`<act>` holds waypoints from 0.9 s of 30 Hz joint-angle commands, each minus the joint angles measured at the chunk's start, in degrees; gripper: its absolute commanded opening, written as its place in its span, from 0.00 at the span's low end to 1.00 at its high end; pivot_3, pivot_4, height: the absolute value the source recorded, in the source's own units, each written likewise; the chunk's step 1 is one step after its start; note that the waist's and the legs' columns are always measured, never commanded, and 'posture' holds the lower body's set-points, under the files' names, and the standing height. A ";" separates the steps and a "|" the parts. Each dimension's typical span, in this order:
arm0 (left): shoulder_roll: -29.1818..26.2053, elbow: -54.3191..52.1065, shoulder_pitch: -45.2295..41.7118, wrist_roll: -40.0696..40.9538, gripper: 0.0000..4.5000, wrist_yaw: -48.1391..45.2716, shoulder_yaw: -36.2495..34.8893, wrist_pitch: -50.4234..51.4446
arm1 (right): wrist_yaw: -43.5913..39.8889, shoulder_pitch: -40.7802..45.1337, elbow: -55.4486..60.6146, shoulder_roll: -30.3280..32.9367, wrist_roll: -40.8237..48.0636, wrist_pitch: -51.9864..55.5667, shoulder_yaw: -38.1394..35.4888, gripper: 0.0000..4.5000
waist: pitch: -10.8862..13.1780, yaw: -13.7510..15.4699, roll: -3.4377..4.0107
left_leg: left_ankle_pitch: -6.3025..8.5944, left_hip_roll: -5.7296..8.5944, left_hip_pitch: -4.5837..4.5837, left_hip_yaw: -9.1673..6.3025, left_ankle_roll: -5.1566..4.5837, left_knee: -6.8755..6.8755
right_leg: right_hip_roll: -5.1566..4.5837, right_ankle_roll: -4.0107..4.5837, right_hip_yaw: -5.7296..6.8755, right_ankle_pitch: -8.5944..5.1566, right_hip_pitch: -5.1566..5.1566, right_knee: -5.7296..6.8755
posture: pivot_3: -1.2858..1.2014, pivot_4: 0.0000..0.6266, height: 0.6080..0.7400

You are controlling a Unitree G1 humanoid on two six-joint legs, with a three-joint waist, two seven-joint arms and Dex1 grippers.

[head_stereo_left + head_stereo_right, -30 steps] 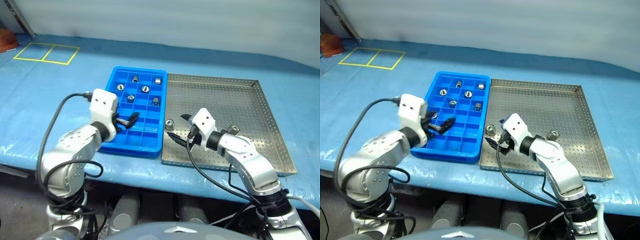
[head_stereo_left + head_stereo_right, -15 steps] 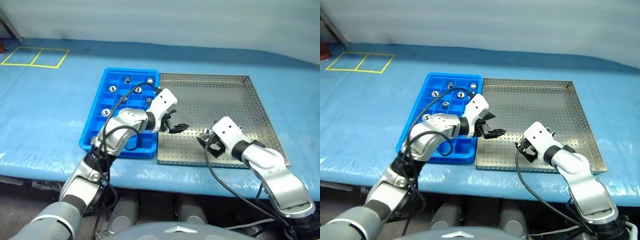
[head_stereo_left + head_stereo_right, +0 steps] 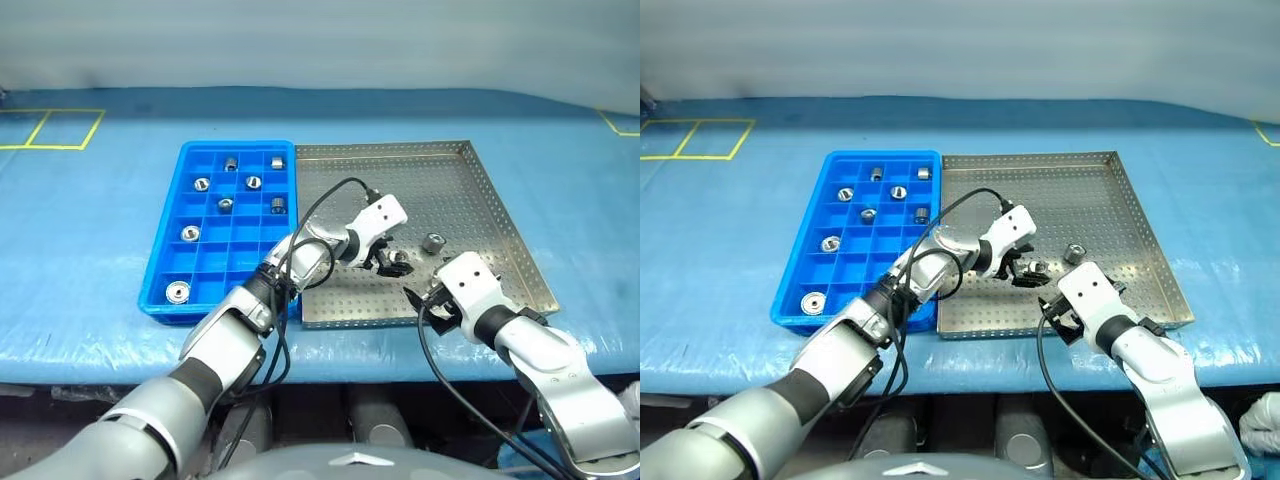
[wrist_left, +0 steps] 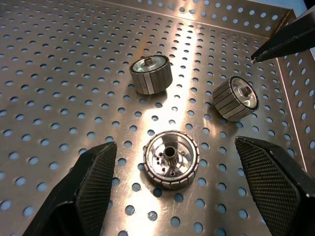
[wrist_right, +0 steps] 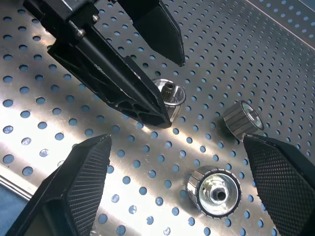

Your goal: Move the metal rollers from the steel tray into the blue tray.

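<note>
The steel tray (image 3: 470, 180) sits at three o'clock of the blue tray (image 3: 165, 270), rims touching, with bare perforated floor toward twelve. The left end effector (image 4: 172, 184) stands spread around one of the metal rollers (image 4: 171, 159), not touching it. The right end effector (image 5: 172, 196) is spread, empty, near the tray's six o'clock rim.

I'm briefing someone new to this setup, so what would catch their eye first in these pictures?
First, the left pincer, reaching across into the steel tray with its fingers spread either side of one of the metal rollers; two more rollers lie just beyond it. Next, the bright blue tray beside the steel one, with rollers already sitting in several compartments. The right pincer hovers open nearby.
</note>
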State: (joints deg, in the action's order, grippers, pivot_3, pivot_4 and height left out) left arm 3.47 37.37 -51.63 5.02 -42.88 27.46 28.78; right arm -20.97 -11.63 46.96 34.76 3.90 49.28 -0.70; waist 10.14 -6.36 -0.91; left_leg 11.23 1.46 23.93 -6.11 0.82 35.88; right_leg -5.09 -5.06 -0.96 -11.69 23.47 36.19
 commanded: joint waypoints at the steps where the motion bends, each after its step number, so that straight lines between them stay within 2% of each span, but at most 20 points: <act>1: 1.75 3.49 -2.38 -2.45 0.93 1.15 -0.78 -2.91 | 0.92 -0.71 3.22 -0.44 -0.55 0.15 -1.44 1.00 | 0.00 -0.68 0.00 | 0.00 0.00 0.00 0.00 0.00 0.01 | 0.00 -0.02 0.00 0.01 0.00 0.00 | 0.39 0.24 1.00; 8: 2.89 7.45 -2.89 -5.45 0.93 3.69 -2.58 -6.12 | 1.28 -0.62 2.78 -0.62 -1.17 -0.13 -1.37 1.00 | 0.00 -2.18 0.00 | 0.01 0.00 -0.02 0.09 -0.02 0.03 | -0.04 -0.10 -0.06 0.05 0.00 0.00 | 0.39 0.24 1.00; 14: 2.85 5.83 -2.51 -5.63 0.51 4.20 -4.65 -4.83 | 1.01 1.84 0.66 -0.69 -1.34 -0.83 0.23 1.00 | -0.01 -2.56 0.02 | 0.01 0.00 -0.02 0.09 -0.02 0.03 | -0.04 -0.36 -0.06 0.21 0.00 0.00 | 0.41 0.24 1.00; 20: 1.97 3.90 -2.12 -6.07 0.51 4.09 -5.60 -4.18 | 0.81 3.49 -1.25 -0.86 -1.44 -1.67 1.22 1.00 | -0.01 -2.26 0.02 | 0.01 0.01 -0.02 0.09 -0.03 0.02 | -0.04 -0.39 -0.07 0.23 0.00 0.00 | 0.42 0.24 1.00; 27: -0.16 -9.09 -0.10 -1.26 0.51 4.14 -12.34 2.19 | 0.91 6.66 -6.33 -1.82 -1.65 -3.48 2.20 1.00 | -0.01 -1.58 0.03 | 0.01 0.01 -0.04 0.09 -0.03 0.03 | -0.04 -0.42 -0.08 0.25 0.00 0.02 | 0.44 0.24 1.00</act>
State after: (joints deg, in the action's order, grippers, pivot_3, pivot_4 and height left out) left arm 3.84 33.19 -52.20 2.08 -38.77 16.94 29.35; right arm -20.30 -5.97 41.05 33.10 2.70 47.23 1.90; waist 10.13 -7.95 -0.88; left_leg 11.24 1.47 23.87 -6.01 0.80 35.92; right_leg -5.13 -5.49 -1.06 -11.44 23.46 36.21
